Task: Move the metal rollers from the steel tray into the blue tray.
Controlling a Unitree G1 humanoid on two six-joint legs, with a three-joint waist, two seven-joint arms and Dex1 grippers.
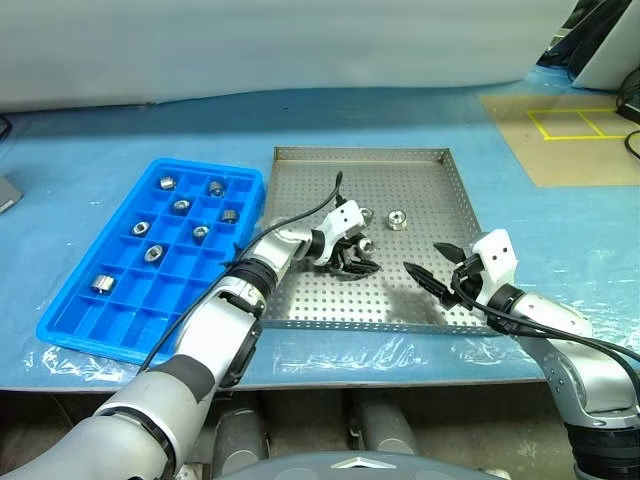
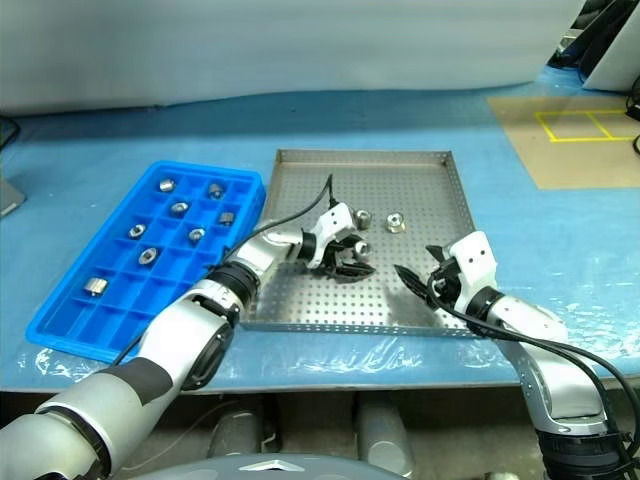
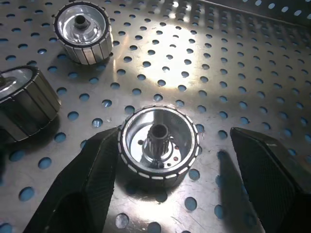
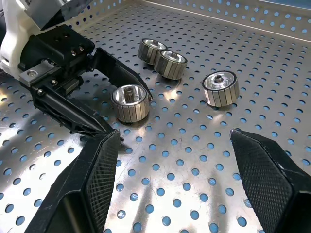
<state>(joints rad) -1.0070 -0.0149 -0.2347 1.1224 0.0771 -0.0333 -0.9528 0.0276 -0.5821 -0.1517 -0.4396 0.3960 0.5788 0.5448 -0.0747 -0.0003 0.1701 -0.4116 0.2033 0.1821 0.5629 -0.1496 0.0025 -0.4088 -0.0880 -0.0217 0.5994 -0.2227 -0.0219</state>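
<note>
While four metal rollers [image 4: 169, 63] lie on the perforated floor of the steel tray [image 1: 420, 290], the left gripper [image 2: 349, 258] sits low over one of them, its two black fingers [image 3: 82, 184] spread wide to either side of that roller [image 3: 159, 145]. One finger's pad looks to be touching or just beside the roller's ribbed wall; the other stands apart from it, so nothing is clamped. The roller stands on its flat end, its central hub pointing up.

In the right wrist view, two rollers sit touching each other just beyond it, and a fourth roller [image 4: 220, 88] stands alone nearby. In the head view this group lies just above the tray's centre, with the lone roller [image 1: 397, 218] at about 2 o'clock from the left gripper.

The right gripper [image 1: 438, 266] hovers over the tray's near right part, at about 4 o'clock from the left gripper, its fingers [image 4: 265, 179] held wide apart with only bare perforated metal between them; it holds nothing.

At 9 o'clock from the steel tray, just beside it, the blue tray [image 1: 70, 325] rests on a blue table cover [image 1: 100, 140]. Eight rollers [image 1: 165, 184] sit in its grid, one to a compartment, mostly toward its far end, with one roller [image 1: 101, 283] nearer the front.

At 2 o'clock, well apart, a brown board [image 1: 580, 150] bears yellow tape lines [image 1: 575, 122].
</note>
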